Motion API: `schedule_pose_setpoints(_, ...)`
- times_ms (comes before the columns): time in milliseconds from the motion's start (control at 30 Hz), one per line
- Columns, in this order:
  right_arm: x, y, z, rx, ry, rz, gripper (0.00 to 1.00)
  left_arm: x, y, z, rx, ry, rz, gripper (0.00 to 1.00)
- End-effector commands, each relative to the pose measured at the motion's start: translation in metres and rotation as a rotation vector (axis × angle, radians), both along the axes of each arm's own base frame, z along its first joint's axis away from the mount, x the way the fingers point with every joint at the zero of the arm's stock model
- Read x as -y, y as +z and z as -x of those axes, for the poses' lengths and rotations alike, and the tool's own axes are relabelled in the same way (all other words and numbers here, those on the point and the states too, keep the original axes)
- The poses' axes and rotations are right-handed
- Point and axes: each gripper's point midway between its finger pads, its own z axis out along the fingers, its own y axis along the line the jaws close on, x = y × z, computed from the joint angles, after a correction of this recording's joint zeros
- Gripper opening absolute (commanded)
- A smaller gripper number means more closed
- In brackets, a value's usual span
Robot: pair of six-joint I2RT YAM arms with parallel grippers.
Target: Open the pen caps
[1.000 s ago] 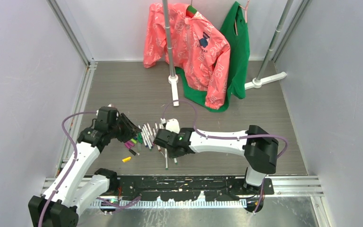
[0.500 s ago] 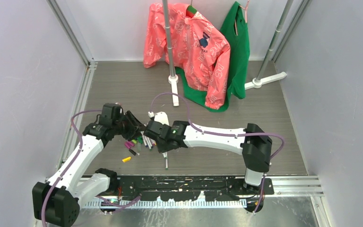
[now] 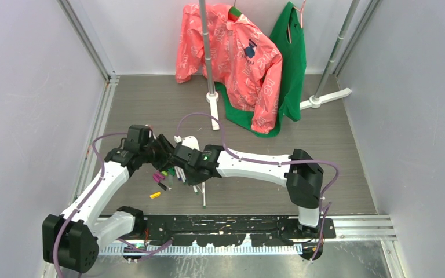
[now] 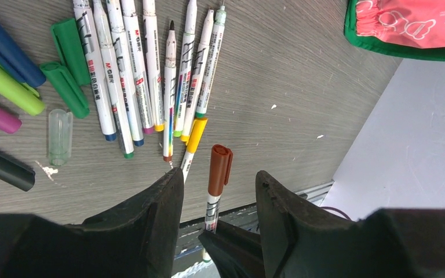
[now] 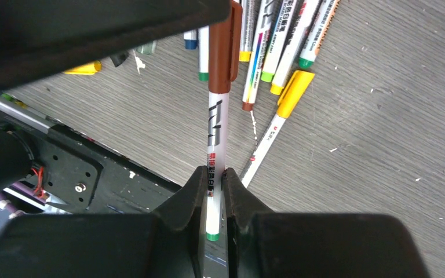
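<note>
Between the fingers of the left gripper (image 4: 219, 176), the brown cap (image 4: 219, 169) is sitting on the end of a white-barrelled pen (image 5: 215, 136). A gap is showing on each side, so neither finger appears to be touching it. The left gripper is standing partly open around that cap. The right gripper (image 5: 214, 174) is clamping the pen's white barrel near its green tail end, jaws narrow, holding it lifted off the table (image 4: 290, 87).

Beneath them the uncapped pens (image 4: 145, 69) are lying side by side in a row, with a yellow-capped pen (image 4: 195, 139) at the end of the row nearest the held one. The loose caps (image 4: 64, 63), green, blue, lime, purple, black and one clear, are lying just beside that row.

The black base rail (image 5: 64, 168) is running along the table's near edge, close under the held pen. Beyond the pens, bare wood-grain surface is stretching away to a pink jacket (image 3: 234, 58) at the far side.
</note>
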Motion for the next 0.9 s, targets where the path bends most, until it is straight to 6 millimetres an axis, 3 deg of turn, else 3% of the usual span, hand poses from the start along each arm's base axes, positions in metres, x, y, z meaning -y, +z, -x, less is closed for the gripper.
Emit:
schedule_pose_setpoints(0, -0.018, 0.023, -0.006, 0.018, 0.019, -0.067, 0.01, 0.009, 0.016, -0.012, 0.074, -0.042, 0.034, 0.49)
schedule_pose_setpoints(467, -0.033, 0.039, -0.008, 0.001, 0.030, -0.132, 0.01, 0.010, 0.007, -0.016, 0.065, -0.041, 0.036, 0.48)
schedule_pose_setpoints(867, -0.040, 0.053, -0.016, -0.015, 0.013, -0.198, 0.01, 0.013, 0.007, -0.016, 0.074, -0.032, 0.061, 0.36)
